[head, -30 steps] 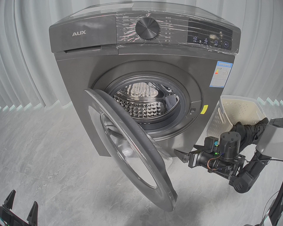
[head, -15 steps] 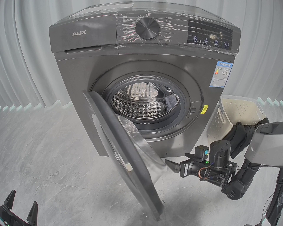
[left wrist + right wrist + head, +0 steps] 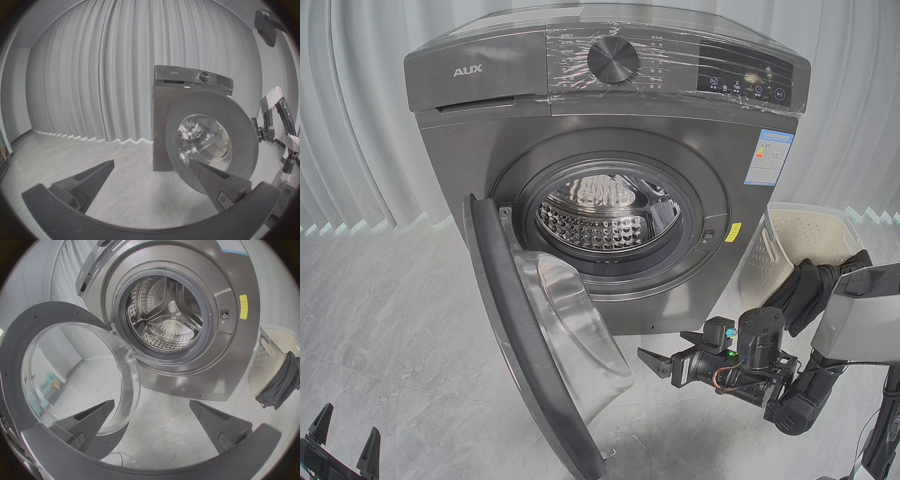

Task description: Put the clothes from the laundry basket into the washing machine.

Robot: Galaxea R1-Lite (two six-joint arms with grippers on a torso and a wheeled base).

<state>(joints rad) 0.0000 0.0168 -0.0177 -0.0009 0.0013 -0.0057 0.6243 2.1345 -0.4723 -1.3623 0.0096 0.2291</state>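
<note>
The grey washing machine (image 3: 600,125) stands ahead with its round door (image 3: 531,337) swung wide open to the left and its steel drum (image 3: 600,215) bare inside. A white laundry basket (image 3: 800,240) sits to the right of the machine, with dark clothes (image 3: 809,284) draped over its front rim. My right gripper (image 3: 665,353) hovers low over the floor in front of the machine, open and holding nothing, just right of the door's glass bowl. My left gripper (image 3: 344,437) is open at the lower left corner, far from the machine.
Pale pleated curtains (image 3: 93,78) line the wall behind the machine. The grey marble floor (image 3: 381,325) spreads out to the left of the door. In the right wrist view the basket (image 3: 272,362) and the dark clothes (image 3: 281,382) lie past the machine's lower corner.
The door has swung further open to the left. My right gripper has moved left and down, away from the basket. The left gripper has stayed put.
</note>
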